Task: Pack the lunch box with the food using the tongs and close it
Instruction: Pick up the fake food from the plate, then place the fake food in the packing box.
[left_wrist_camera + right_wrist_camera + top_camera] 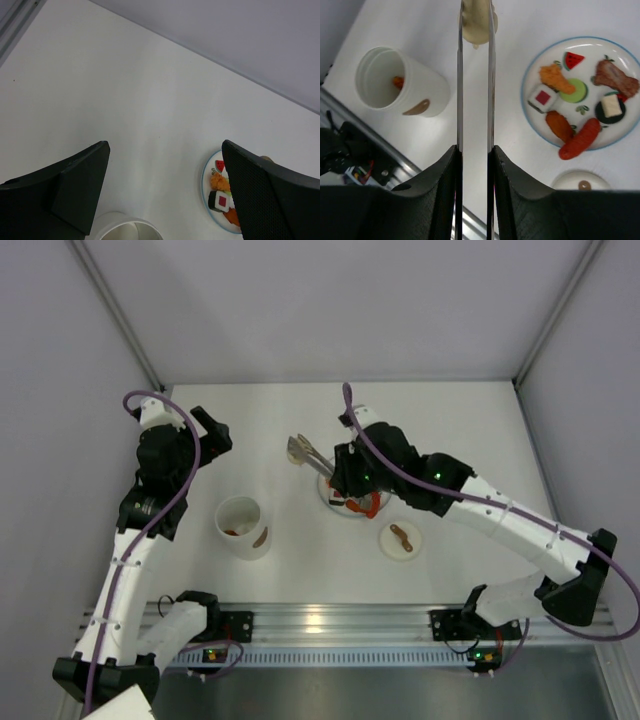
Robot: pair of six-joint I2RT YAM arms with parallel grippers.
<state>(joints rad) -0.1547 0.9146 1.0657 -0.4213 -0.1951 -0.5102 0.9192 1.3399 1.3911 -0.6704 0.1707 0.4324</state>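
My right gripper (475, 150) (340, 476) is shut on the tongs (459, 90) (308, 452), squeezing their two silvery arms close together. A pale cream food piece (476, 22) is pinched between the tong tips, above bare table between the lunch box and the plate. The lunch box (400, 82) (243, 527) (125, 227) is a white open tub with a brown mark on its wall and an orange piece (397, 81) inside. More food (580, 142) (220, 200) lies on the blue-rimmed plate (590, 60) (204, 182). My left gripper (165, 145) (213, 430) hangs open and empty behind the tub.
A round white lid (400, 539) (577, 180) with a brown mark lies to the right of the tub, near the plate. In the top view my right arm covers most of the plate. A metal rail (330, 620) runs along the near table edge.
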